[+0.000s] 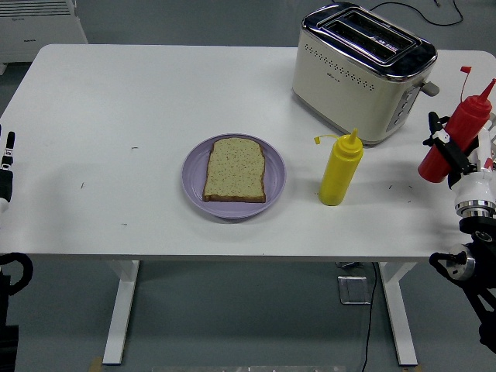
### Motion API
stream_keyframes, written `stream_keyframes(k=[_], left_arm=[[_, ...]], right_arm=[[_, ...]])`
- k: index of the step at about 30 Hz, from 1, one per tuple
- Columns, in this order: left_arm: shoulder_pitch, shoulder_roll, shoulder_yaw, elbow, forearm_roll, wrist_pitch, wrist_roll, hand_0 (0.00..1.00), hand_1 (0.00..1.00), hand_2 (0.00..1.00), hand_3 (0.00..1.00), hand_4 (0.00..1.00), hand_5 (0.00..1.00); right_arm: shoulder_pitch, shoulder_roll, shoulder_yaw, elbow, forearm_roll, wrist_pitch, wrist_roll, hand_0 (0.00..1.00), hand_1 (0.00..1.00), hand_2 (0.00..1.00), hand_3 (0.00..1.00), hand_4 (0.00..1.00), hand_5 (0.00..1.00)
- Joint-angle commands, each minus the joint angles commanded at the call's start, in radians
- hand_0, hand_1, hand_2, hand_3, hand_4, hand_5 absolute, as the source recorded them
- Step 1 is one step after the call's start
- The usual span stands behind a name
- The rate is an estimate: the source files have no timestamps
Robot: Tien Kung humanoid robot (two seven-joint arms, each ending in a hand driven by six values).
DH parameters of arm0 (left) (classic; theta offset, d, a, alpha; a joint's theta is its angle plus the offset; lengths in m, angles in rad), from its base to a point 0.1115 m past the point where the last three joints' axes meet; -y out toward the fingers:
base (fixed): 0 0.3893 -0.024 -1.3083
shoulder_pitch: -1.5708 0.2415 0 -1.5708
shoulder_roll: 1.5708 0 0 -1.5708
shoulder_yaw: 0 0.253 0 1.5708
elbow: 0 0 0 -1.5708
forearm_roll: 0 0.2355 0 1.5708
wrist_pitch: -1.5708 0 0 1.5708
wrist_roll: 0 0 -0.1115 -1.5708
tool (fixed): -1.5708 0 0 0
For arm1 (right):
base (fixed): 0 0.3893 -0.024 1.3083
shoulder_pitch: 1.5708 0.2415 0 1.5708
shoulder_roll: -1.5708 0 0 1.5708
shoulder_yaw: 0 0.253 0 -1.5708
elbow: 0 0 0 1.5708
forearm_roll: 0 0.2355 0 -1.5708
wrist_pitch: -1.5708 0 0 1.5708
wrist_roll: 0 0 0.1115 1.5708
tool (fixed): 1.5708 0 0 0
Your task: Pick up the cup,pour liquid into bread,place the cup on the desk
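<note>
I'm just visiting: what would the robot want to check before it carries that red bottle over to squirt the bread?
1. Right hand grips the red plastic squeeze bottle: ok.
2. Bottle cap off: ok, it dangles beside the nozzle.
3. Slice of bread lies flat on the round purple plate: ok.
4. Way to the bread is free: not ok, the yellow squeeze bottle stands between.
5. Sauce left inside: cannot tell.
6. Left hand rests at the table's edge: ok.

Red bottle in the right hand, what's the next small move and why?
Probably carry the red bottle leftward toward the bread on the purple plate. The right hand already grips it, lifted and tilted at the table's right edge, and the yellow bottle stands between, so pass above that.
</note>
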Motion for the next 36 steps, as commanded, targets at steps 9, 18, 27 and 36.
stream_keyframes(k=[9,18,27,36], left_arm=[[-0.001,0.0,0.001,0.0,0.0,0.0,0.0,0.787,0.743,0.734,0.683,0.566,0.998],[0.0,0.0,0.0,-0.001,0.0,0.0,0.0,0.786,0.743,0.734,0.683,0.564,0.998],[0.0,0.0,0.002,-0.001,0.0,0.0,0.0,0.786,0.743,0.733,0.683,0.565,0.998],[0.001,0.0,0.005,-0.001,0.0,-0.001,-0.001,0.787,0.743,0.734,0.683,0.565,0.998]], right_arm=[[0.004,0.008,-0.033,-0.024,0.024,-0.028,0.026,0.431,0.299,0.322,0.355,0.797,0.273],[0.0,0.01,-0.064,-0.039,0.039,-0.059,0.046,0.437,0.309,0.326,0.359,0.801,0.275],[-0.007,0.012,-0.082,-0.04,0.006,-0.082,0.05,0.507,0.353,0.357,0.378,0.805,0.272],[-0.007,0.013,-0.096,-0.044,0.006,-0.091,0.047,0.548,0.397,0.385,0.393,0.806,0.272]])
